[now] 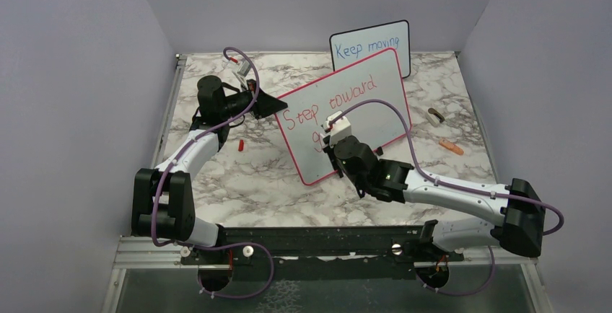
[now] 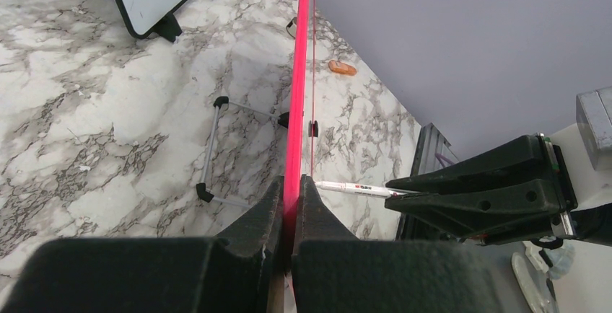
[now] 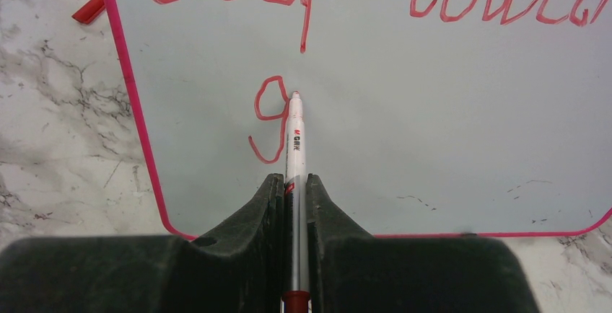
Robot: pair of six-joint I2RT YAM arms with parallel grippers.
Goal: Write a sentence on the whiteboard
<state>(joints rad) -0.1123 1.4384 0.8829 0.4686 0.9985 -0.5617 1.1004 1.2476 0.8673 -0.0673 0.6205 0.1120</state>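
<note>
Red words (image 1: 326, 104), two; whiteboards (image 1: 368, 127), two; marker (image 3: 294, 147), one.

Bright, even, diffuse light, soft shadows; the right gripper (image 3: 294, 182) looks slightly blurred up close.

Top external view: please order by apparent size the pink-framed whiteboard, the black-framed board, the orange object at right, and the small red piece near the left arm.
1. whiteboard
2. black-framed board, partly hidden behind it and farther from the camera
3. orange object
4. red piece, clearly smallest
</note>
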